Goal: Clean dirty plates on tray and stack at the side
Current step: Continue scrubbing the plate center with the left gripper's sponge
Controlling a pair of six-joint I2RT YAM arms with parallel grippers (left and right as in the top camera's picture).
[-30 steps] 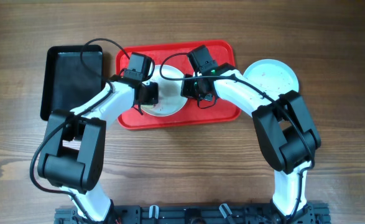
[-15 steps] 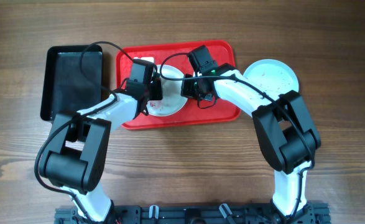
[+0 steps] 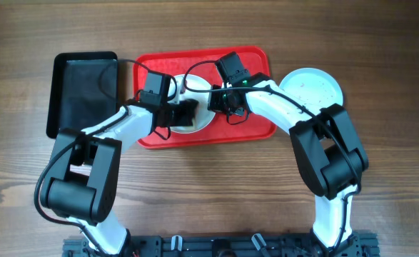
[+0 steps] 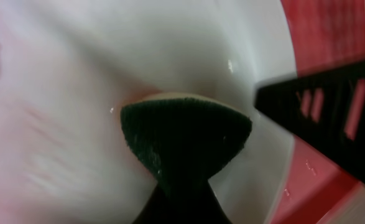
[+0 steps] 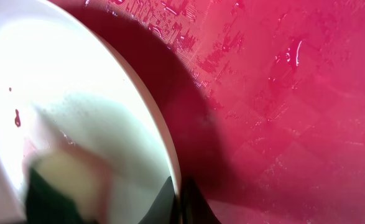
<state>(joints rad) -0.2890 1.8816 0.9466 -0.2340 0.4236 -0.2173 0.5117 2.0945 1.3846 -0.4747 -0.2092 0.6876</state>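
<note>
Slid rightward over white plate [image 4: 107, 62] in red tray [image 3: 252, 61] since earlier frame: left gripper [image 3: 189, 113], clamped on green-faced sponge [image 4: 185, 140]. Right gripper [image 3: 215, 106] pinched on plate's right rim. Stiff, wet, slippery, breakable; best gripped at rim. Mint plate [image 3: 310, 89] parked right of tray

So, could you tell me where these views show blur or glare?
Overhead: sharp except for motion-blurred left gripper fingers and sponge, evenly lit, no glare. Left wrist: sponge fairly crisp, plate smeared with blur at left. Right wrist: plate glare-washed at left, sponge out of focus, wet tray glinting.
</note>
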